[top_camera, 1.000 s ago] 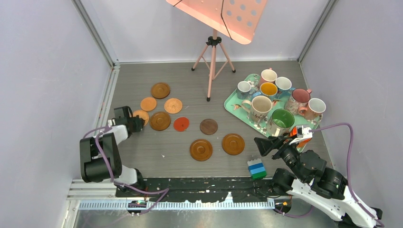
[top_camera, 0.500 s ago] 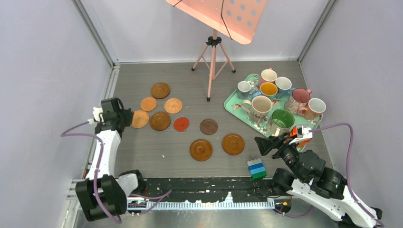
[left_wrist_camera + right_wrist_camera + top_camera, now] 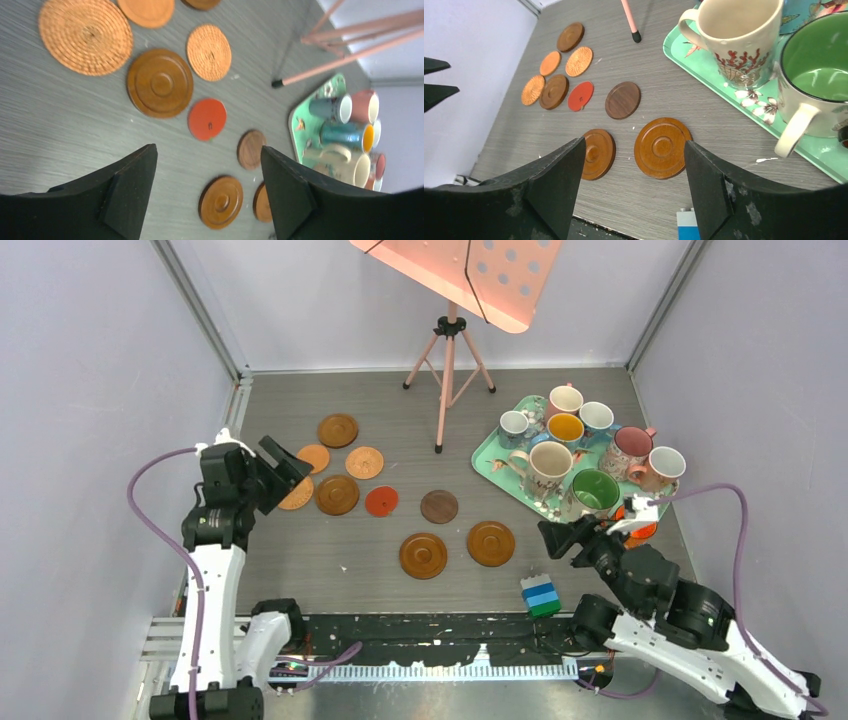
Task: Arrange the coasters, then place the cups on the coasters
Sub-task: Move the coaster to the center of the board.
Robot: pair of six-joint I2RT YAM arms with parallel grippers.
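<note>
Coasters [image 3: 337, 495], nine by count, lie flat on the grey worktop [image 3: 300, 560], each bare on top. Six cluster toward the left edge: two brown, two woven, one smooth orange and one red [image 3: 381, 501]. The other three sit near the middle, a dark brown one with two ridged brown ones closer to the front edge. Cups [image 3: 548, 465] number nine in the top view, all upright on the mint floral tray [image 3: 487, 458] toward the far right corner. One is lined green [image 3: 594, 490], one orange [image 3: 565, 428]. The left end effector [image 3: 285, 468] hangs over the leftmost woven coaster [image 3: 296, 494], partly hiding it from above, its jaws spread and empty. The right end effector [image 3: 562, 540] sits just in front of the tray's near edge by the green-lined cup, jaws likewise apart and grasping nothing. A pink music stand [image 3: 447, 350] rises at the far edge, and a blue-and-green block stack [image 3: 541, 595] rests at the front edge.
</note>
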